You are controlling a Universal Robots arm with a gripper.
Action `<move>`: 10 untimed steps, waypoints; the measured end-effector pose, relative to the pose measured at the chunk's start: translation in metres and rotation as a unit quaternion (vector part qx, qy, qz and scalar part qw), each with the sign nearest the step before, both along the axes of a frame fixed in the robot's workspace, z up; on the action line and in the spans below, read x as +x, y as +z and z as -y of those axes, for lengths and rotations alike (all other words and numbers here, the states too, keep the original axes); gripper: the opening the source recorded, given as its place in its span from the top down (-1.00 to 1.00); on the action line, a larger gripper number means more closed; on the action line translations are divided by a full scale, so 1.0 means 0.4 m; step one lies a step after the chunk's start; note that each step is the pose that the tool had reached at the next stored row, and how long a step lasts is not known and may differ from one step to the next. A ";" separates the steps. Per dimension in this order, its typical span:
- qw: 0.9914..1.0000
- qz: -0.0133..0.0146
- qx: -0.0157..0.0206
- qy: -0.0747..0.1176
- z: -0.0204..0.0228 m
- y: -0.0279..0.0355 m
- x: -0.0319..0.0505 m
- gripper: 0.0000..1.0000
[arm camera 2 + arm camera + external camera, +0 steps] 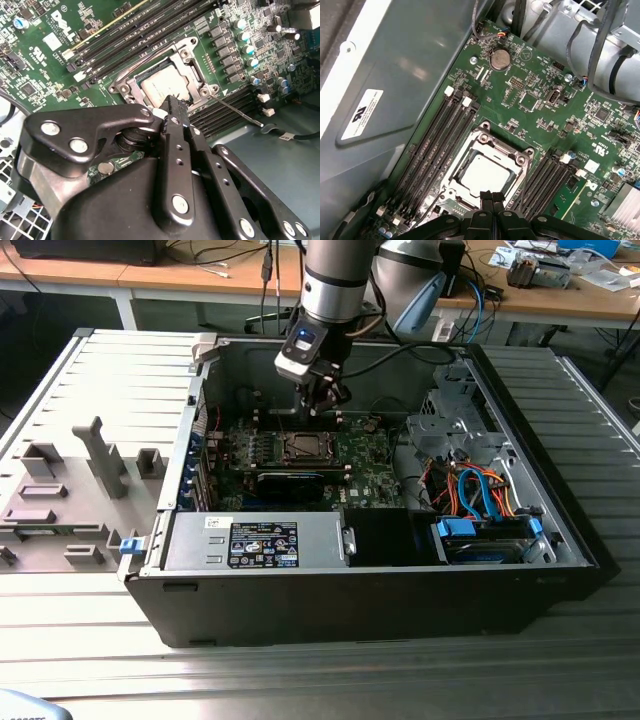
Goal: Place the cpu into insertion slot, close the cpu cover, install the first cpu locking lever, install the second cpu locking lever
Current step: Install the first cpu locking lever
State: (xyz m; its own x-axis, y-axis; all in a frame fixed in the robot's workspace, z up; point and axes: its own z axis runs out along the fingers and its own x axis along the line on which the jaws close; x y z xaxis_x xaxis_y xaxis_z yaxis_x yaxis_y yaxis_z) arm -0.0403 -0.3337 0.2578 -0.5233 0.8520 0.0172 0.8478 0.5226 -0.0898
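One cpu (482, 175), and it's already sitting in the insertion slot (303, 447) on the green board (540, 80), dull silver top facing up. The cpu cover (502, 146) looks folded down around it, with the chip showing through the window, though I can't tell if the frame is flat on every side.

In the second wrist view a thin locking lever (237, 110) sticks out sideways from the socket corner. To me that reads as not latched.

The gripper (492, 197) has its two fingers pressed together with nothing between them. The tip sits right at the socket's edge, just over the frame rim, and I can't tell if it's touching.

What worries me:
- That lever is skinny and springy. A closed tip pushing on it has almost no contact area, so it could slip off and jab the board.
- The memory slots (437, 145) run right beside the socket, and the small capacitors (245, 37) are near the lever side. A skid either way lands on something fragile.
- If the cover isn't seated, forcing a lever over it could load the chip unevenly and bend the pins underneath.
- Any downward drift puts the tip on the cpu itself.
- In the exterior view the arm reaches deep into the computer case (560, 510), close to loose cables (400, 350), so a snag there could tug the tip off line.
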 end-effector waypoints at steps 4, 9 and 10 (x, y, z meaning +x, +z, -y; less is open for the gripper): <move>1.000 0.000 0.000 0.010 0.000 0.000 0.000 0.79; 1.000 0.000 0.000 0.024 0.000 0.000 0.000 0.79; 1.000 0.000 0.000 0.026 0.000 0.000 0.000 0.79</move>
